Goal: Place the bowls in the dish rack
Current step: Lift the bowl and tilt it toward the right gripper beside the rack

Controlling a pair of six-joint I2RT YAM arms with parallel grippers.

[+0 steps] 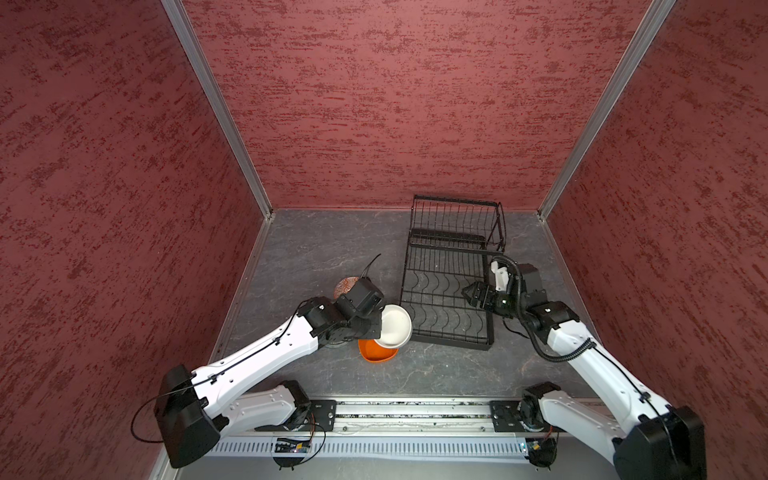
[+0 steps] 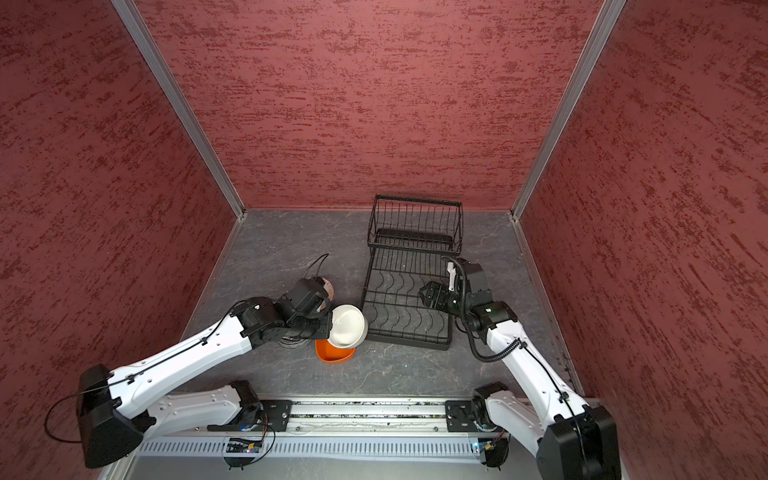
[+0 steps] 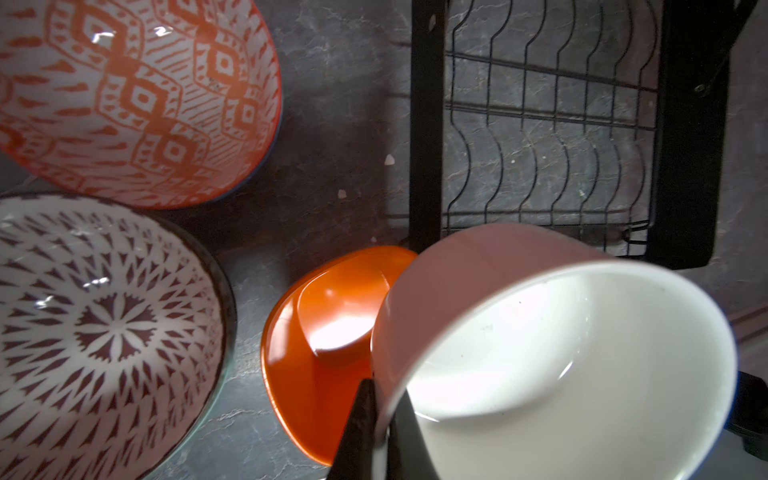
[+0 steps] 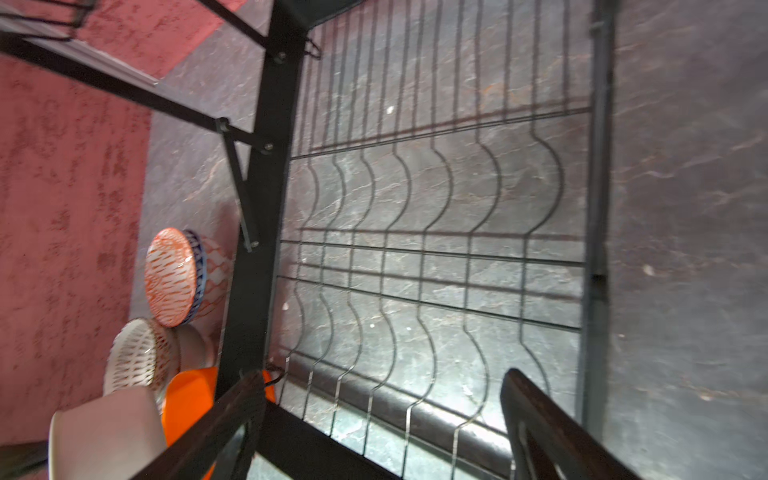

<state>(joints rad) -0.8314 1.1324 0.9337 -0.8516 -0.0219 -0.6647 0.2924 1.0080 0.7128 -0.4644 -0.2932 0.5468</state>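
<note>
My left gripper (image 3: 384, 399) is shut on the rim of a plain white bowl (image 1: 397, 330) (image 2: 349, 326) (image 3: 561, 353), one finger inside and one outside. The bowl hangs tilted just above an orange bowl (image 1: 376, 354) (image 3: 328, 332) on the table. It is close to the near left corner of the black wire dish rack (image 1: 449, 341) (image 2: 407, 343) (image 3: 426, 124). A red-orange patterned bowl (image 3: 137, 95) (image 4: 172, 276) and a white bowl (image 3: 99, 332) (image 4: 133, 357) with a dark red pattern sit behind my left arm. My right gripper (image 1: 467, 295) (image 4: 382, 376) hovers open over the rack's flat base with nothing between its fingers.
Red textured walls (image 1: 374, 104) enclose the grey stone-look tabletop (image 1: 316, 249) on three sides. The rack's raised basket (image 1: 455, 220) stands at the far end. A metal rail (image 1: 415, 409) carrying both arm bases runs along the front edge.
</note>
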